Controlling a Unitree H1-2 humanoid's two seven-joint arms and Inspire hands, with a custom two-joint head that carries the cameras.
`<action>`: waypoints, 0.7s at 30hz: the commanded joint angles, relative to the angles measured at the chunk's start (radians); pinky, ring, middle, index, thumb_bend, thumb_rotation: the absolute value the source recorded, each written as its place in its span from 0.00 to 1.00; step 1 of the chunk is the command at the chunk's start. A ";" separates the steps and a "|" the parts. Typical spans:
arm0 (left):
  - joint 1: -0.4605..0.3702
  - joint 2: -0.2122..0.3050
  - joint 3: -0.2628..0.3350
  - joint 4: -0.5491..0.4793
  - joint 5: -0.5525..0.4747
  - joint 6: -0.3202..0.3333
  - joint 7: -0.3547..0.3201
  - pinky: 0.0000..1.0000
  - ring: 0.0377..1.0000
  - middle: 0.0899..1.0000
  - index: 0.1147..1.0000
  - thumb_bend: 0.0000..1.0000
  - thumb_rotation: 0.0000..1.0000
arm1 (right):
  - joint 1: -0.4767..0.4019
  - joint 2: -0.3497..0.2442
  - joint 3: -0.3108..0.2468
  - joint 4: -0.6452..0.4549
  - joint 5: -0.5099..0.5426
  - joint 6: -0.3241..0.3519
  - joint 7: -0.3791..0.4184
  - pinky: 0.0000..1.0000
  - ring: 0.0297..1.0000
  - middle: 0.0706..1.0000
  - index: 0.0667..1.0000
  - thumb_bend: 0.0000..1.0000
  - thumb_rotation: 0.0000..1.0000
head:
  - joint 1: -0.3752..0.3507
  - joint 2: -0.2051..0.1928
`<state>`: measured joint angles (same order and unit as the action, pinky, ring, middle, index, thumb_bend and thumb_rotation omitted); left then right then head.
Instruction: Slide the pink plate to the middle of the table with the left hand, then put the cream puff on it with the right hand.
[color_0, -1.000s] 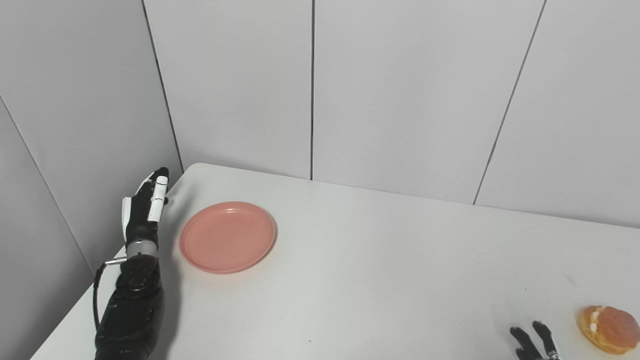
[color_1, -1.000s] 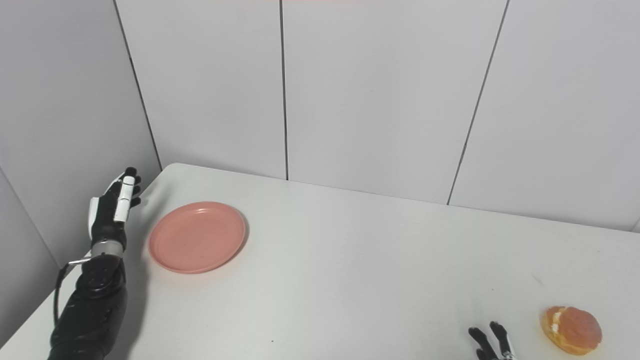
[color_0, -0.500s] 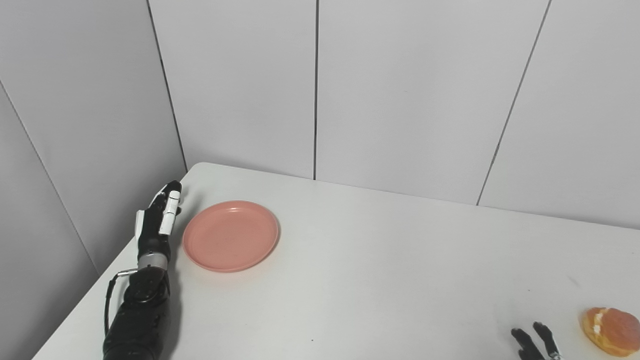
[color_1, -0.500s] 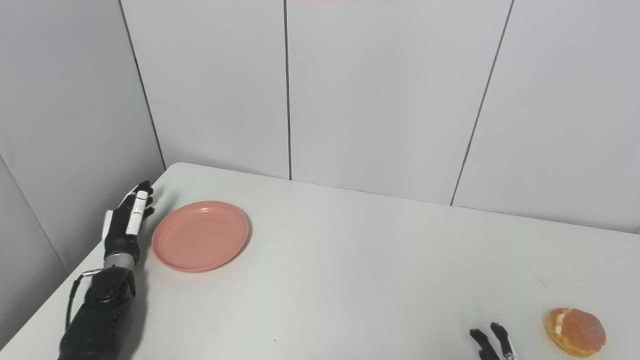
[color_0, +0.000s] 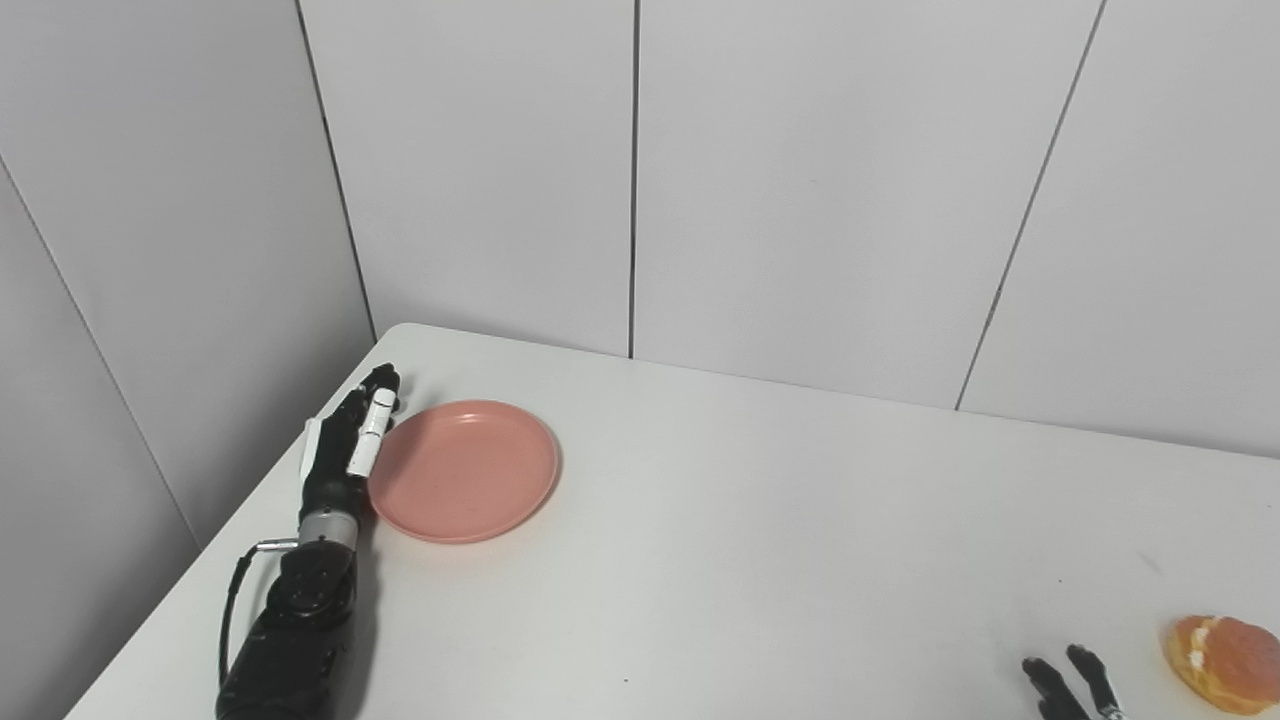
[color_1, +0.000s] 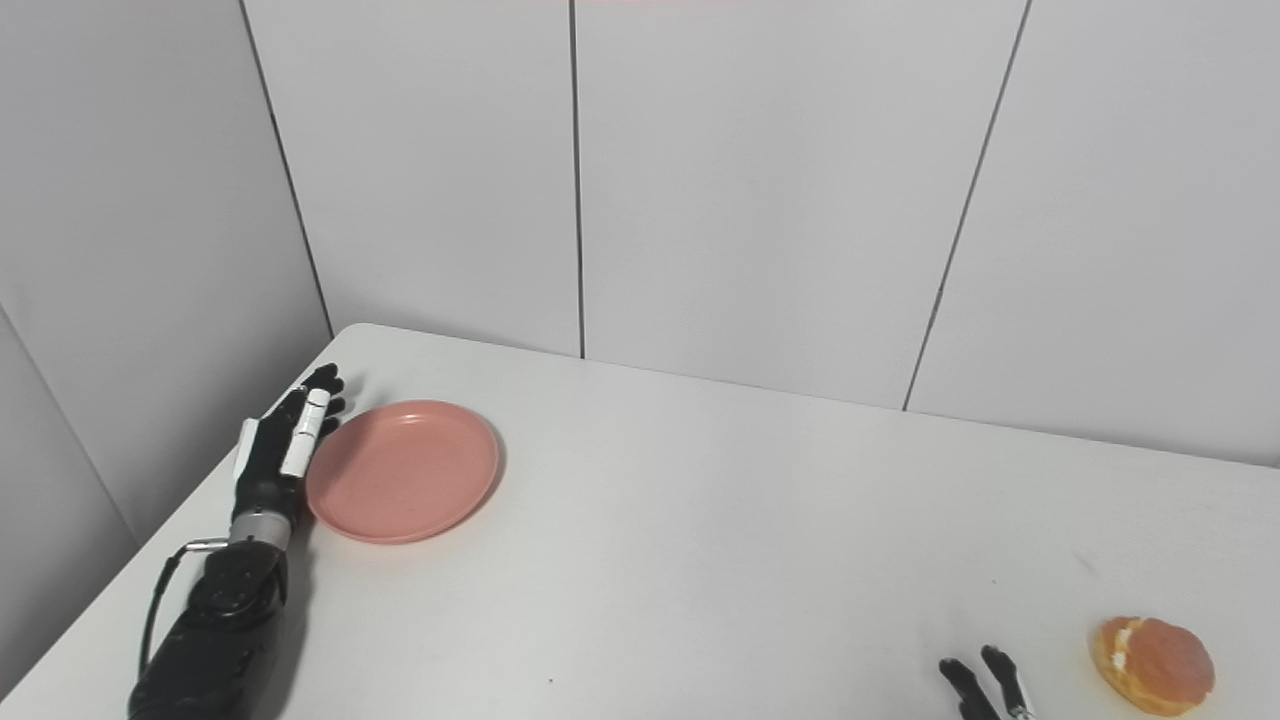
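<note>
The pink plate (color_0: 462, 471) lies flat on the white table (color_0: 750, 540) near its far left corner. My left hand (color_0: 345, 450) is open, edge-on, its fingers straight and against the plate's left rim. The cream puff (color_0: 1222, 664), golden with cream showing, lies at the near right edge of the table. Only the fingertips of my right hand (color_0: 1070, 688) show at the bottom edge, spread apart, left of the cream puff and not touching it. The same scene shows in the right eye view, with the plate (color_1: 402, 471) and the cream puff (color_1: 1154, 665).
Grey wall panels (color_0: 800, 190) stand close behind the table and along its left side. The table's left edge (color_0: 215, 545) runs just beside my left arm. A cable loops off my left wrist (color_0: 245, 570).
My left hand has moved right and down to the plate's left rim. The plate and cream puff have stayed in place. The camera shifted slightly.
</note>
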<state>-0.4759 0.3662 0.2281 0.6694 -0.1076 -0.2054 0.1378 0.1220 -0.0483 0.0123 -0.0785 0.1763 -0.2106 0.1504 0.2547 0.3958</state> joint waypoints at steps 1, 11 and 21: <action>-0.004 -0.026 -0.015 -0.024 -0.015 0.043 -0.041 0.79 0.82 0.81 0.75 0.77 0.88 | 0.010 0.012 0.018 0.063 -0.016 0.063 -0.006 1.00 0.93 0.85 0.93 0.86 1.00 | -0.003 0.001; 0.005 -0.078 -0.013 -0.106 -0.069 0.093 -0.056 0.80 0.83 0.81 0.77 0.76 0.88 | 0.015 0.014 0.029 0.055 -0.018 0.058 -0.005 1.00 0.93 0.84 0.93 0.85 1.00 | -0.018 0.004; -0.002 -0.118 -0.023 -0.142 -0.074 0.094 -0.065 0.78 0.83 0.83 0.80 0.81 0.89 | 0.016 0.015 0.034 0.053 -0.019 0.056 -0.004 0.98 0.91 0.83 0.92 0.85 1.00 | -0.025 0.005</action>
<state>-0.4641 0.2709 0.2278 0.5505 -0.1735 -0.1293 0.1146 0.1243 -0.0482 0.0206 -0.0829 0.1667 -0.2107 0.1396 0.2301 0.4004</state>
